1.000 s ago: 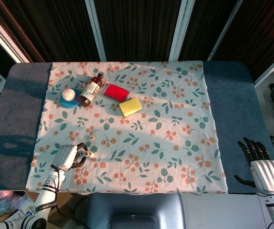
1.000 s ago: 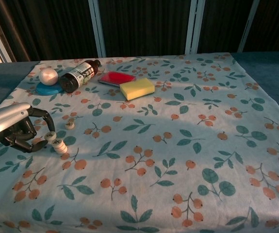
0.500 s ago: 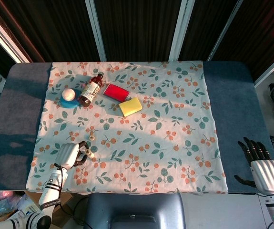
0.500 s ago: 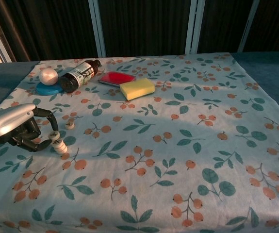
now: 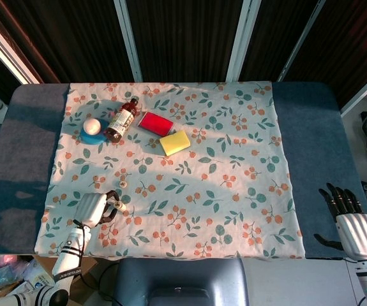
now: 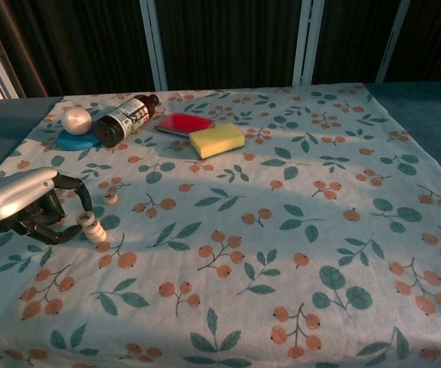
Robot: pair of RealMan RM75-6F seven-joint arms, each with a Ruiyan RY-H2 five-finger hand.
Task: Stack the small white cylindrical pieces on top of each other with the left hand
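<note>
While left hand point(image 6: 28, 207) pinches top white piece point(image 6: 87, 220), it sits on stack point(image 6: 95, 233) just right of palm

silver hand point(image 6: 21, 201), black fingers point(image 6: 73, 184)

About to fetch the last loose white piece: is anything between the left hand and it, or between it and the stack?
Nothing visible. The loose piece lies on bare cloth just beyond the stack, which sits at the left hand. The bottle and sponge are far behind.
</note>
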